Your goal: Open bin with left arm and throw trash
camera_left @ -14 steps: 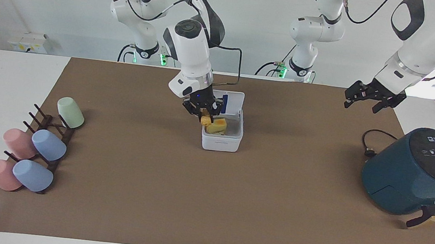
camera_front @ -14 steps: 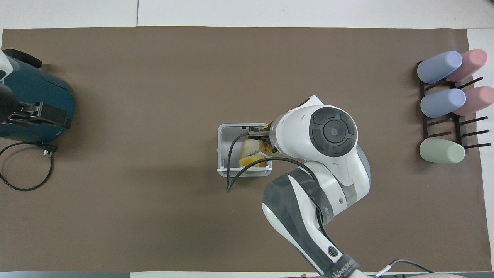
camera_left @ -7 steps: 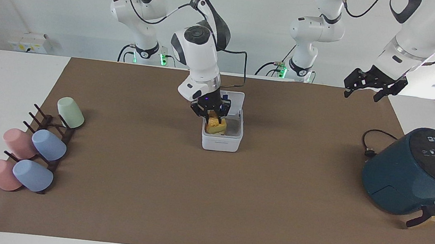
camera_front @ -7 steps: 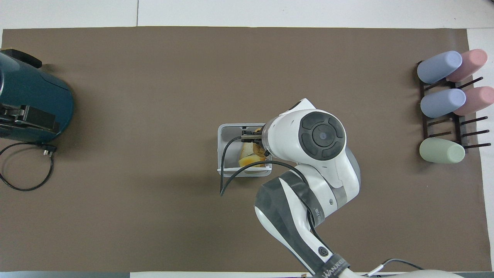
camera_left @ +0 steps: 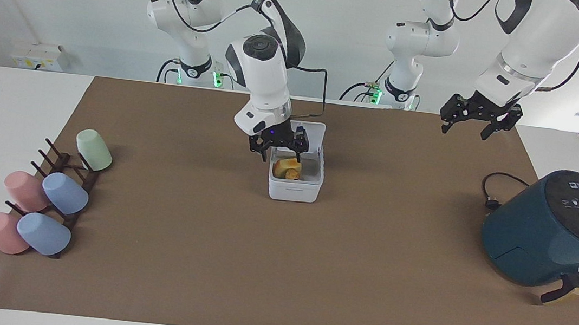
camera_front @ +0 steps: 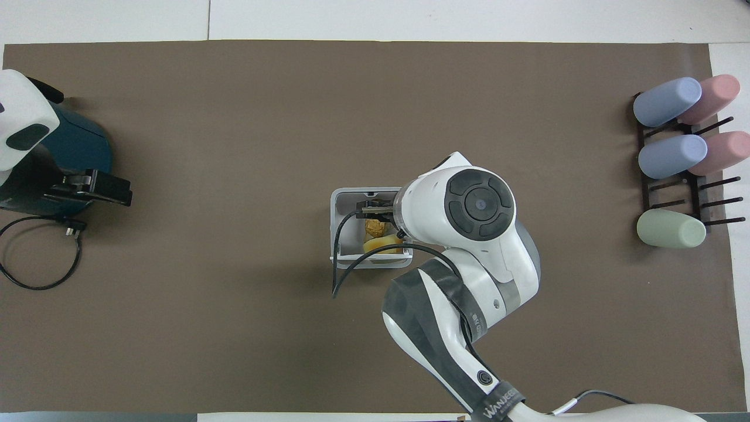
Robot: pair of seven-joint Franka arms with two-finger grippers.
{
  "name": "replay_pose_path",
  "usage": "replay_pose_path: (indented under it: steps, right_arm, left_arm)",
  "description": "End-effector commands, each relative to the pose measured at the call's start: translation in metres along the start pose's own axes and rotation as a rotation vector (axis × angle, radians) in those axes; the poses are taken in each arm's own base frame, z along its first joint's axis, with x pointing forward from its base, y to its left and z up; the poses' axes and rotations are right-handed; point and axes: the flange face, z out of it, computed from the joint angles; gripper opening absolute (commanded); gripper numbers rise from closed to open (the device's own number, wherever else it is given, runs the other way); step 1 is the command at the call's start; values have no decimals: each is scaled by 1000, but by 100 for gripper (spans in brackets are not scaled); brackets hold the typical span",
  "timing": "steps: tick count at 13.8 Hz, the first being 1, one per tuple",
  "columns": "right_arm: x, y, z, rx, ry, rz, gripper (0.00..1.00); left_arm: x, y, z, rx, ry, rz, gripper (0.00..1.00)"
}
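the white bin (camera_left: 295,182) sits pretty much dead centre of the brown mat (camera_left: 277,270) in the facing view, lid (camera_left: 310,135) flipped up and standing at its upper edge. inside it, the trash (camera_left: 287,169) is piled toward the left half of the box as that view shows it: a golden-brown nugget and a yellowish chunk, touching each other. can't make out a separate bread wedge in there. the rest of the bin floor looks bare and pale.

right gripper (camera_left: 279,149) hangs just over the bin's open mouth, fingers spread apart and pinching nothing, the scraps lying below it. from overhead the arm covers only part of the bin, much of the inside and the food showing.

left gripper (camera_left: 471,126) is up in the air at the upper right of the facing view, over the mat's corner, fingers spread too, empty, waiting.

lower right: teal air fryer (camera_left: 554,228). lower left: rack (camera_left: 71,192) with pastel cups (camera_left: 65,192) on their sides.
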Motion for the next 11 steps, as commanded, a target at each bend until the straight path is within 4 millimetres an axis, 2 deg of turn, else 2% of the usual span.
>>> replay_pose_path:
  steps: [1, 5, 9, 11]
  right_arm:
    - [33, 56, -28, -12, 17, 78, 100]
    - [64, 134, -54, -36, 28, 32, 100]
    - [68, 193, -90, -71, -6, 24, 100]
    - [65, 214, -109, -91, -12, 35, 100]
  left_arm:
    - [-6, 1, -6, 32, 8, 7, 100]
    - [-10, 2, -1, 32, -24, 10, 100]
    - [-11, 4, -4, 33, -17, 10, 100]
    - [-12, 2, -4, 32, -20, 8, 100]
